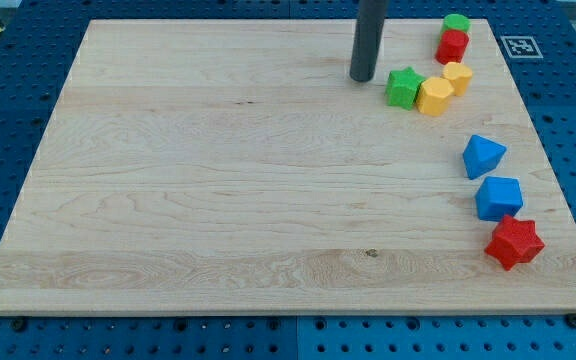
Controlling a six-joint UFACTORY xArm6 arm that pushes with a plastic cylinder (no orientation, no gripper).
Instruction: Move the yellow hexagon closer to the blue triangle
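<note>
The yellow hexagon (434, 96) lies near the view's top right, touching a green star (404, 87) on its left and a second yellow block (457, 76) on its upper right. The blue triangle (483, 155) lies below and to the right of it, with a gap between them. My tip (362, 78) rests on the board just left of the green star, not touching the yellow hexagon.
A green block (456, 23) and a red block (453, 45) sit at the top right corner. A blue block (498, 197) and a red star (514, 242) lie below the blue triangle near the wooden board's (218, 200) right edge.
</note>
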